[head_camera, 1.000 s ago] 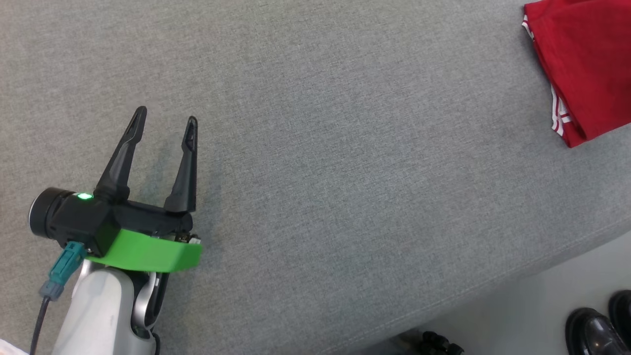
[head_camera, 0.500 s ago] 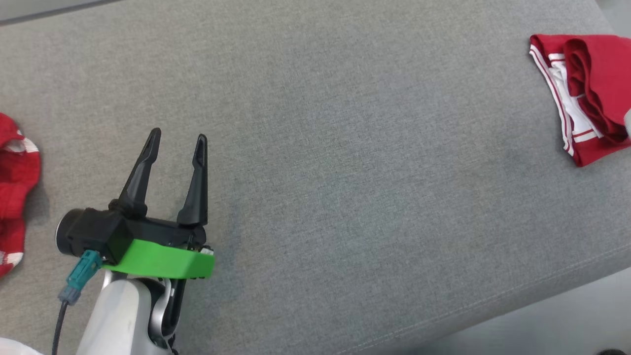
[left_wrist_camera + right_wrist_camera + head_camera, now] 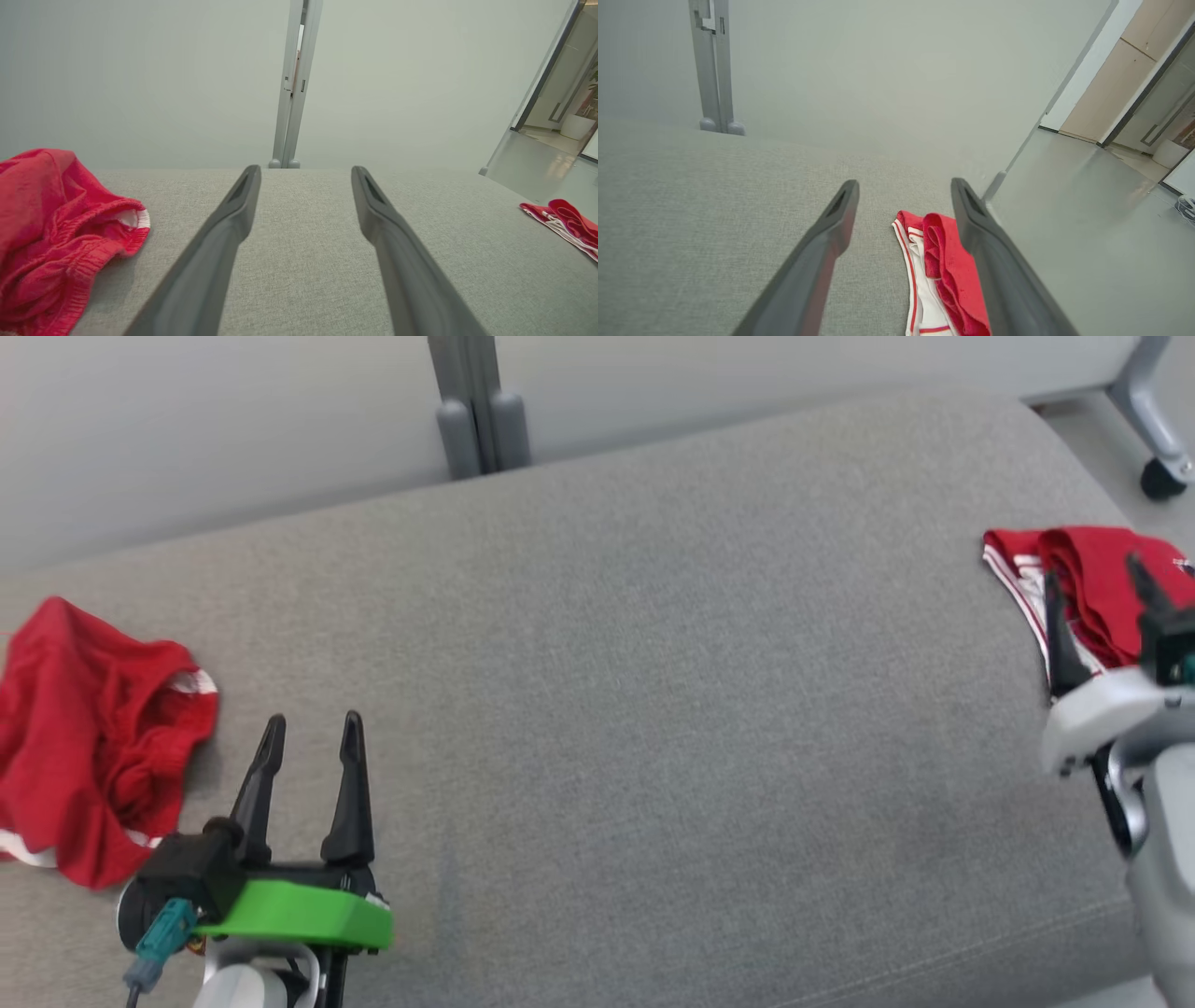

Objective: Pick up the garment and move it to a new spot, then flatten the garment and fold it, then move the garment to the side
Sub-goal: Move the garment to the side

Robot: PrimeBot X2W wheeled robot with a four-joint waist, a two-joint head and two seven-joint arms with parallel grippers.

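Head view, nearest first: the left gripper sits at the lower left over the grey cushion, its two dark fingers spread apart with nothing between them. Just to its left, clear of the jaws and not touching them, lies the crumpled red garment, a loose heap somewhat longer from near to far than across. In the left wrist view the same heap lies outside the left finger, and its gathered hem, showing a patch of white, turns towards the gripper.

At the right edge of the head view, the right gripper also stands with its jaws parted and empty. The folded red garment lies beyond and partly behind its fingertips, near the cushion's right end. In the right wrist view this folded piece lies between the spread fingers of that gripper, partly hidden by one of them. Its long axis runs along the fingers, and its white, red-striped edge faces the robot's left.

Farther off, a grey post rises behind the cushion.
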